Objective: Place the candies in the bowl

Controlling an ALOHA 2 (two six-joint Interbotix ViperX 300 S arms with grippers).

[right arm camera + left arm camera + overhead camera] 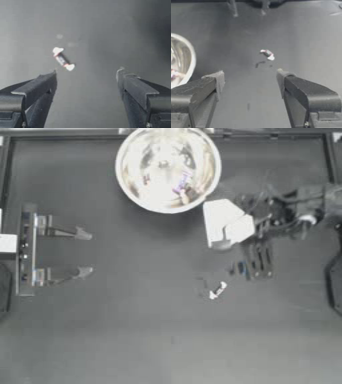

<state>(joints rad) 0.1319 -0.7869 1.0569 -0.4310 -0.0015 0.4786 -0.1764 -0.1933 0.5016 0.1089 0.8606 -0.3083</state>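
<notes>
A large glossy whitish bowl point(137, 158) stands at the table's far middle; its edge also shows in the left wrist view point(189, 58). Coloured bits, one pink-purple, lie inside it point(183, 190). One white twist-ended candy point(218, 290) with a reddish mark lies on the dark table, right of centre. It shows again as the candy point(268, 54) and, closer, the candy point(63, 60). My right gripper point(254, 265) hovers open just right of and beyond it, nothing between its fingers point(87, 72). My left gripper point(83, 253) is parked open at the left edge point(251, 77).
The right arm's white wrist housing point(227, 223) and cables sit between the bowl and the candy. A raised rim point(200, 134) runs along the table's far edge. Dark table surface point(133, 328) stretches in front of both arms.
</notes>
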